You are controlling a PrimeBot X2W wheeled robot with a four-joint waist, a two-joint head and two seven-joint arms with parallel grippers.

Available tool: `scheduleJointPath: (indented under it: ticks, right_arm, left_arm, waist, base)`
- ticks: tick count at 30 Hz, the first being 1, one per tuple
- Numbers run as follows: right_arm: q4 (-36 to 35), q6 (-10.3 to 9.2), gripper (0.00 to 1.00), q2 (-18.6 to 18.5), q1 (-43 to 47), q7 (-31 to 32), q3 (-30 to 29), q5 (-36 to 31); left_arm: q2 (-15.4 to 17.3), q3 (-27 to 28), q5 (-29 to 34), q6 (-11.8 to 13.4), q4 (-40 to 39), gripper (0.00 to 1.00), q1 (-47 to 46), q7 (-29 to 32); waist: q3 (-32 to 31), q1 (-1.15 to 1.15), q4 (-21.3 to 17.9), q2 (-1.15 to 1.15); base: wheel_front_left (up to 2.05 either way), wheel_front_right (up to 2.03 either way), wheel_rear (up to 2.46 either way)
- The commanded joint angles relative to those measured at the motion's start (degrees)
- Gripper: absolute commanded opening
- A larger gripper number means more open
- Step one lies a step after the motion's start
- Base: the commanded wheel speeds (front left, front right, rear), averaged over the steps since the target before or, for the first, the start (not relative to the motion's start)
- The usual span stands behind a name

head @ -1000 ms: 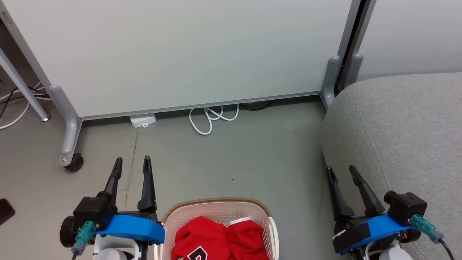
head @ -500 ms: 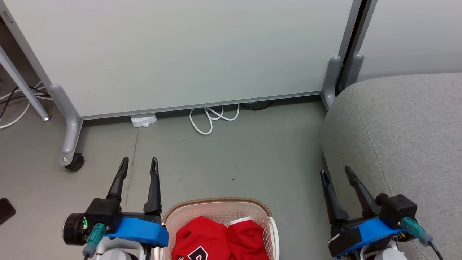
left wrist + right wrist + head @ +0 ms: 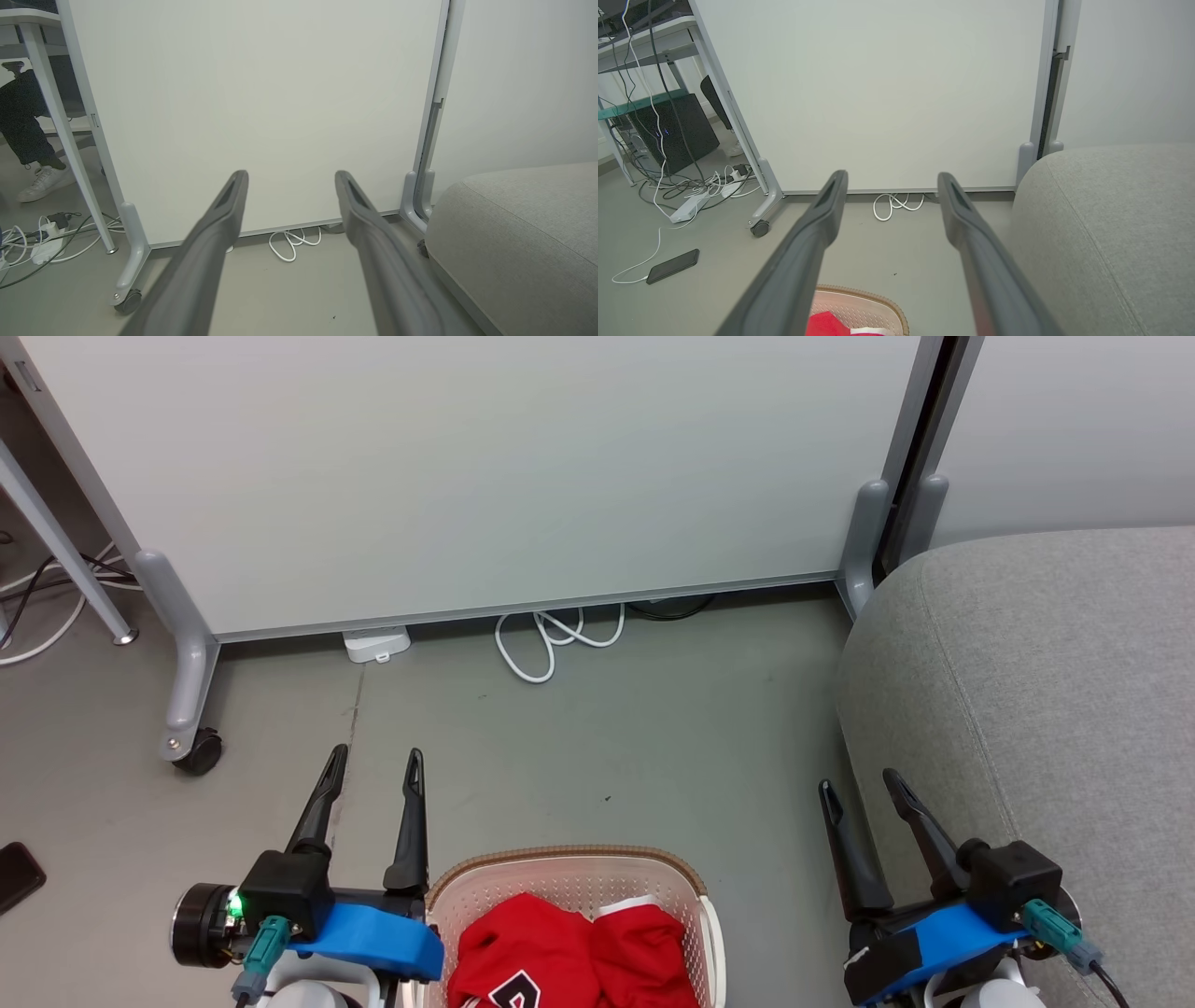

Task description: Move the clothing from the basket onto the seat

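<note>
The bright red sports clothing with white trim (image 3: 569, 957) is lying bunched inside the cream-white perforated plastic basket with a brown rim (image 3: 560, 855), which is standing on the grey floor (image 3: 653, 747) at the bottom of the head view. The large light grey fabric seat (image 3: 1046, 672) is sitting to the basket's right, apart from it. The left gripper (image 3: 375, 754) is hovering just left of the basket, and the right gripper (image 3: 857, 781) beside the seat's edge. Both are holding their fingers wide apart, gripping nothing.

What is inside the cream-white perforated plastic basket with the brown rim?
Crumpled bright red sports clothing with white trim and black-and-white lettering lies inside the cream-white basket. The basket's bottom, and anything beneath the clothing, is covered from view.
</note>
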Motion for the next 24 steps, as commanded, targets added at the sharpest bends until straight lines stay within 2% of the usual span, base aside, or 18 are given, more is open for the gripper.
scheduleJointPath:
  ticks: [1,24]
  right_arm:
    - [0.11,0.13,1.0,-0.29,-0.77,-0.34,0.07,0.08]
    - [-0.25,0.13,1.0,-0.29,-1.03,-0.34,0.16,0.26]
  left_arm:
    - [0.16,0.05,0.04,0.0,0.18,1.0,-0.63,-0.28]
    - [0.14,-1.02,-0.65,-0.54,1.43,1.0,-1.46,-0.28]
  waist:
    - [0.0,0.0,0.01,0.0]
    - [0.48,0.0,-0.2,0.0]
  base:
    - [0.0,0.0,0.0]
    - [0.0,0.0,0.0]
